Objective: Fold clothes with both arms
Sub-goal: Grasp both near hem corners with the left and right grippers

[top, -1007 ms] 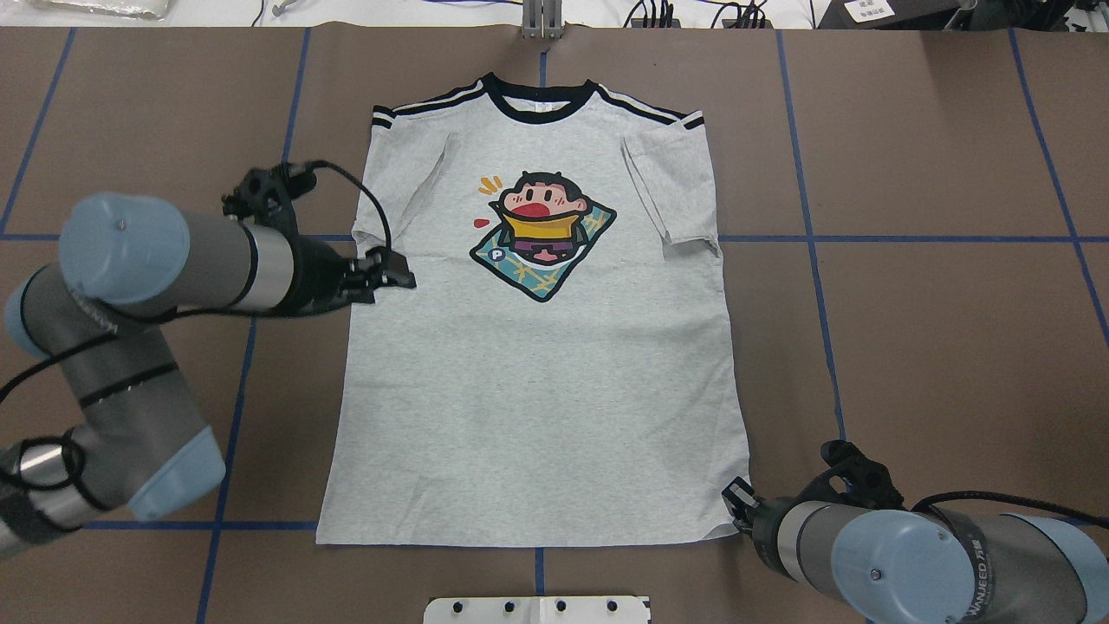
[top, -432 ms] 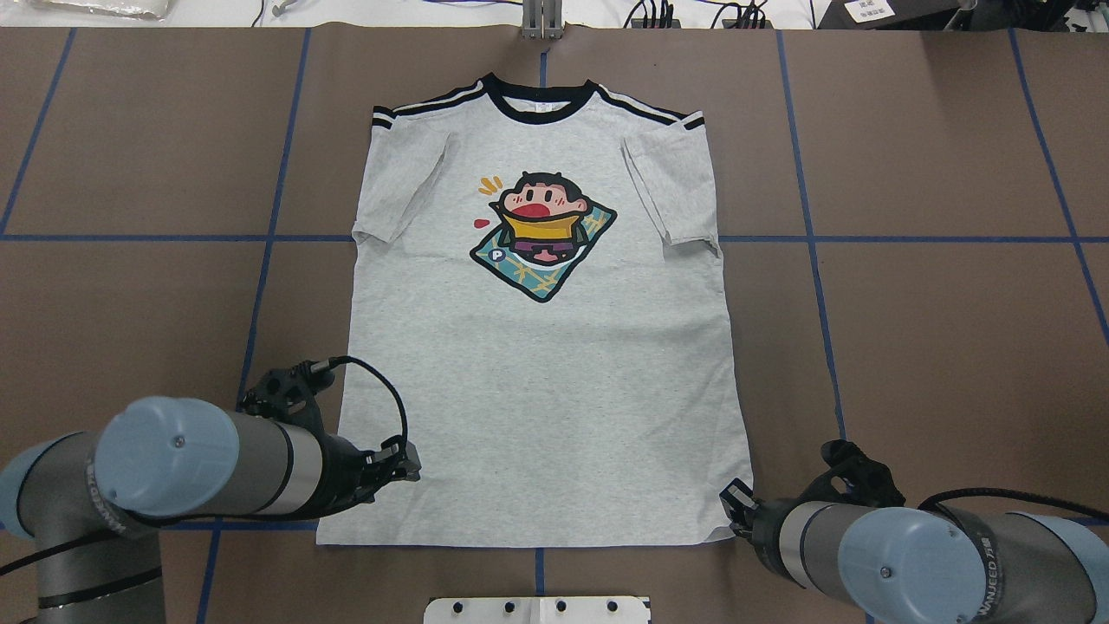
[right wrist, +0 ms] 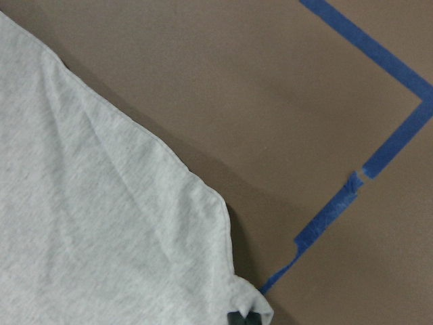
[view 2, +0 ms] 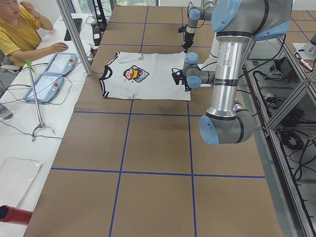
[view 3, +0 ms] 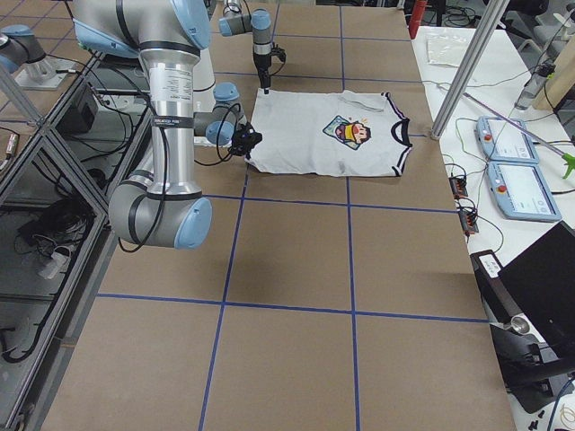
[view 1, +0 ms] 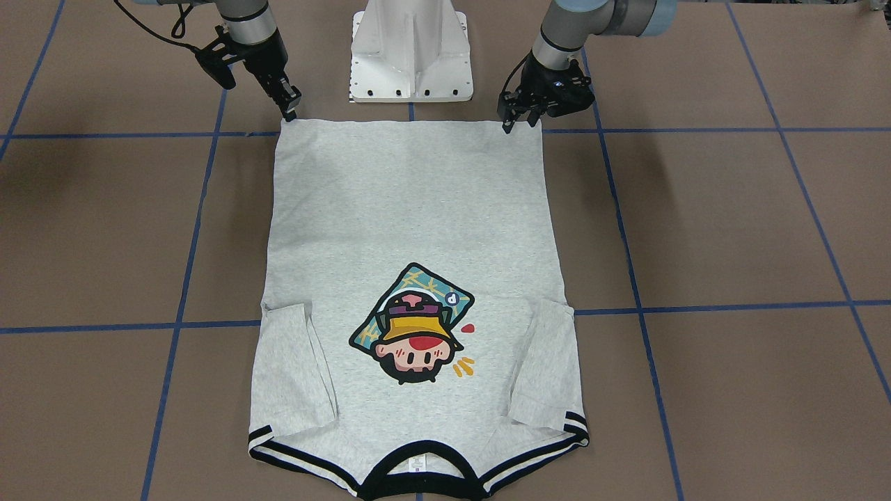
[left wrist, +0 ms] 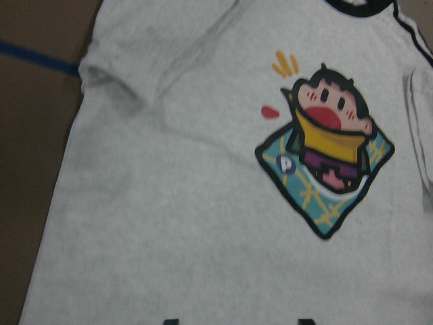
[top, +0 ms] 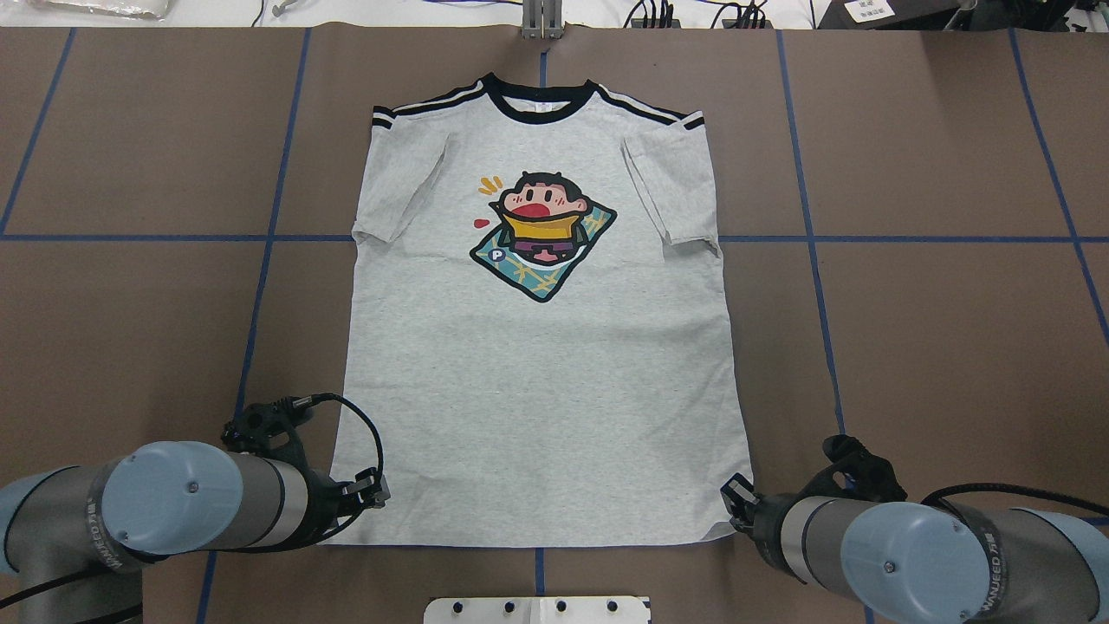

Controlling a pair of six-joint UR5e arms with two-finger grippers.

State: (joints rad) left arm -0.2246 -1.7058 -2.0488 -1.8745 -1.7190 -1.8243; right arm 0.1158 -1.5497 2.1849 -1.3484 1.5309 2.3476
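The light grey T-shirt (top: 537,364) lies flat and face up on the brown table, collar far from me, both sleeves folded in over the body; it also shows in the front view (view 1: 411,209). My left gripper (top: 374,490) is open over the hem's near left corner (view 1: 518,120); its wrist view shows the cartoon print (left wrist: 325,159) and two spread fingertips at the bottom edge. My right gripper (top: 735,501) is shut on the hem's near right corner (right wrist: 247,310), low on the table (view 1: 289,111).
The white pedestal (view 1: 411,56) stands just behind the hem between both arms. Blue tape lines (top: 260,286) cross the brown table. In the left side view an operator (view 2: 19,24) sits at a side table with teach pendants (view 2: 54,69) and a metal post (view 2: 74,34).
My left arm has swung from the shirt's left sleeve back to the hem's near left corner and dropped lower. My right gripper has stayed at the right corner.
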